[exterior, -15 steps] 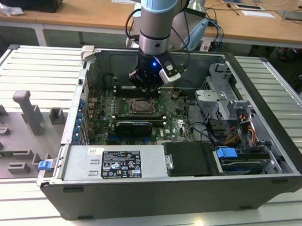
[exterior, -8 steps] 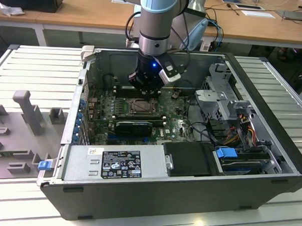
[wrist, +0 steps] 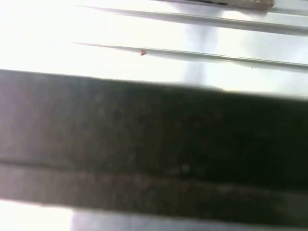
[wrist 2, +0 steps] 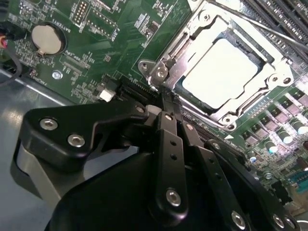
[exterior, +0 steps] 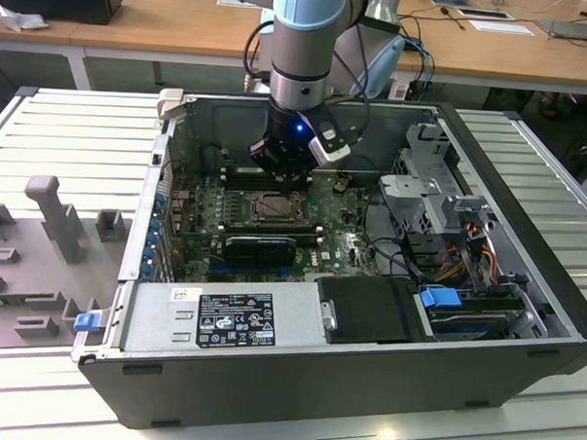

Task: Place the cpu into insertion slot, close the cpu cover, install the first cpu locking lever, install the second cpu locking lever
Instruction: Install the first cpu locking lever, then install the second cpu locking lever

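Gripper fingers pressed together, nothing pinched, tip just beside the near corner of the cpu cover in the second wrist view. Cover is down flat over the insertion slot; cpu seated inside, pale face showing thru the window. In the exterior view gripper hangs just above the slot, mid green mobo, inside the open pc case. PSU along the near side.
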